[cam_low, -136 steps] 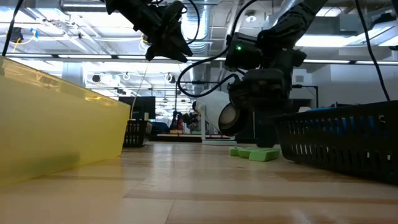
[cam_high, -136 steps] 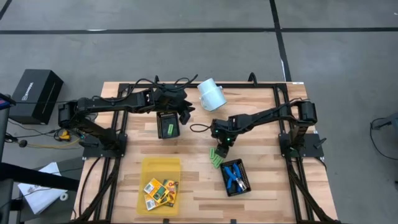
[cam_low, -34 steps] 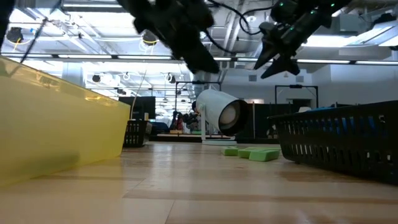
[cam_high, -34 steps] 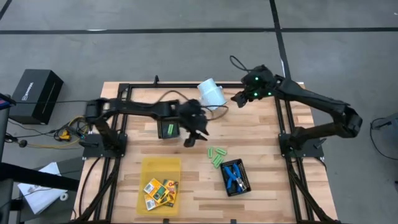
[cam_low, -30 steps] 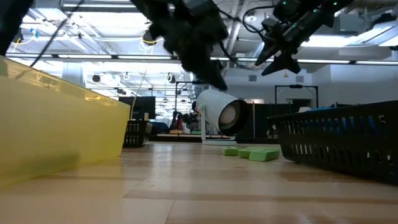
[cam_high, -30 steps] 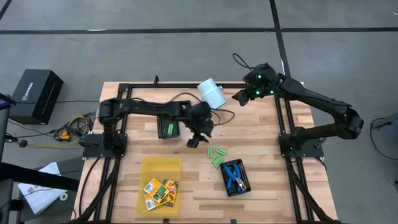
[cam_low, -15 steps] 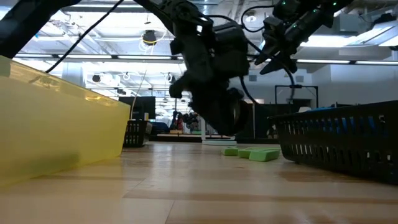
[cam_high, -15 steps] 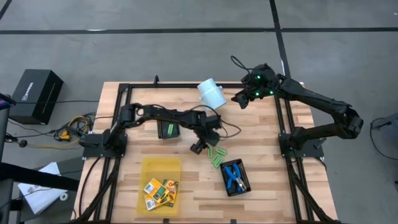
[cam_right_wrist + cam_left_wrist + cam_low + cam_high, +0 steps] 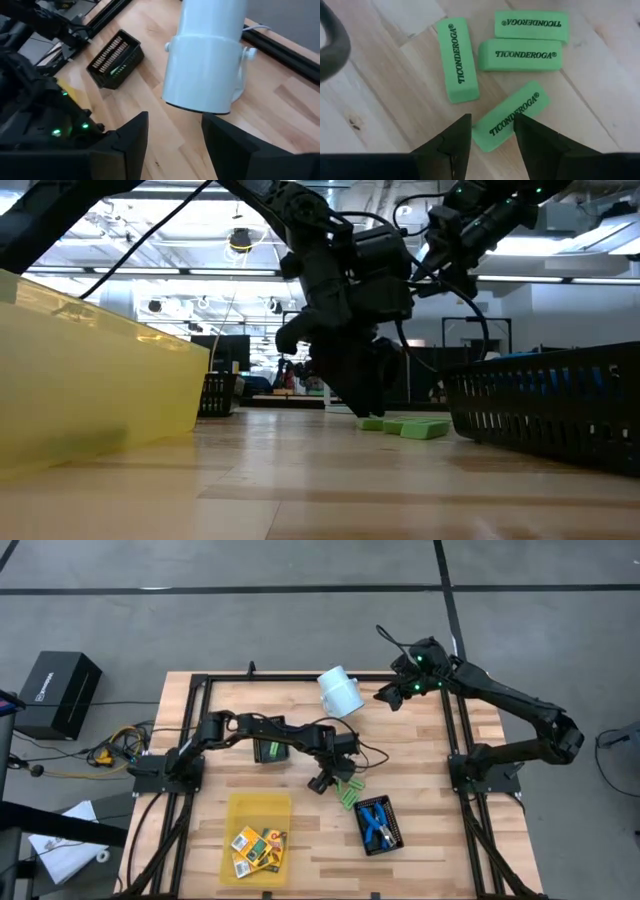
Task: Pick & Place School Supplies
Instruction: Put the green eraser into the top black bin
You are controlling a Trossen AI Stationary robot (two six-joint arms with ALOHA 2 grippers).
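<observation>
Several light-green erasers (image 9: 348,792) lie flat on the wooden table, also shown in the left wrist view (image 9: 520,54) and the low view (image 9: 405,425). My left gripper (image 9: 322,782) is open and low over them. Its fingertips (image 9: 491,125) stand on either side of the nearest eraser's end (image 9: 495,131); I cannot tell whether they touch it. My right gripper (image 9: 385,695) is open and raised at the far right, beside the white cup (image 9: 340,692), which lies on its side. Orange-yellow boxes (image 9: 258,845) lie in the yellow tray (image 9: 245,808). Blue-handled tools (image 9: 375,825) lie in a black mesh tray (image 9: 395,835).
A second black mesh tray (image 9: 270,748) with a green piece stands behind the left arm, and shows in the right wrist view (image 9: 115,60). The yellow tray's wall (image 9: 90,380) fills the low view's left, the tool tray's wall (image 9: 550,405) its right. A black frame runs around the table.
My left gripper has swung from beside the second mesh tray toward the table's right and near edges and come down over the green erasers. The erasers have stayed where they were.
</observation>
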